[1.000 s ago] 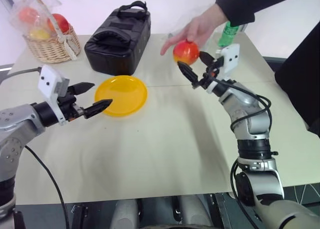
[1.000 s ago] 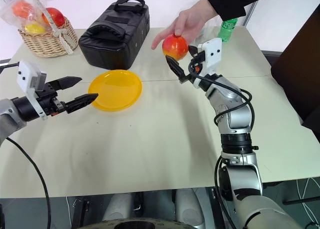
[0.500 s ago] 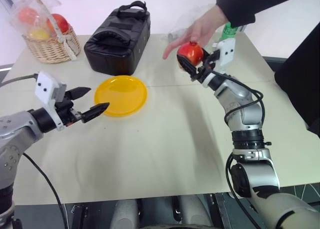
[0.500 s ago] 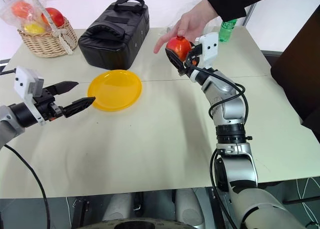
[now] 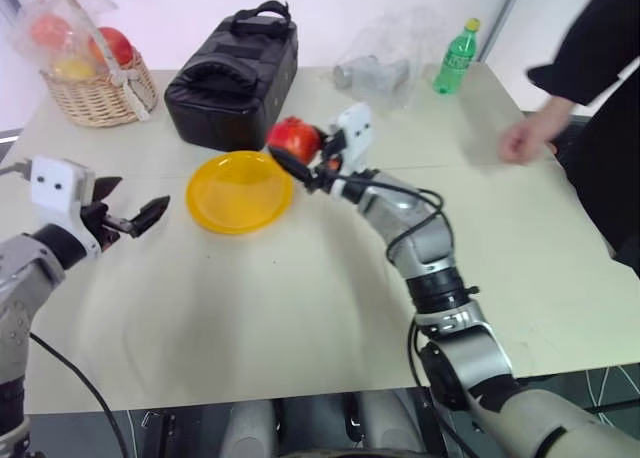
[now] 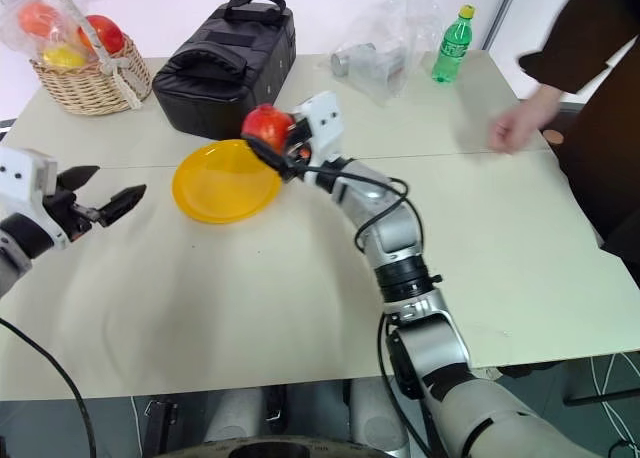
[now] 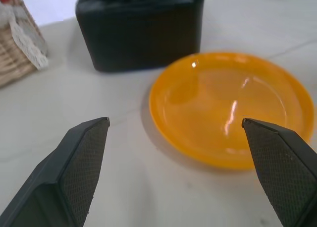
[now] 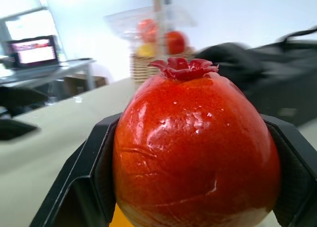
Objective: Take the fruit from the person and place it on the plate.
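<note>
Gripping fruit (image 5: pixel 292 138) — right gripper (image 5: pixel 300 156) above plate (image 5: pixel 215 203)

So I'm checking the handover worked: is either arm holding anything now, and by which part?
Yes. The right gripper holds the fruit, jaws clamped on its two opposite sides, crown end pointing away. The left gripper is open and holds nothing.

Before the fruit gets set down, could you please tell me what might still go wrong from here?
1. The right claw holds the round, glossy fruit by its sides; it might slip before release.
2. It hangs near the plate's far rim, close to the black bag; dropped there, it may roll off the shallow plate or bump the bag.
3. The open left claw waits beside the plate and could nudge it.
</note>
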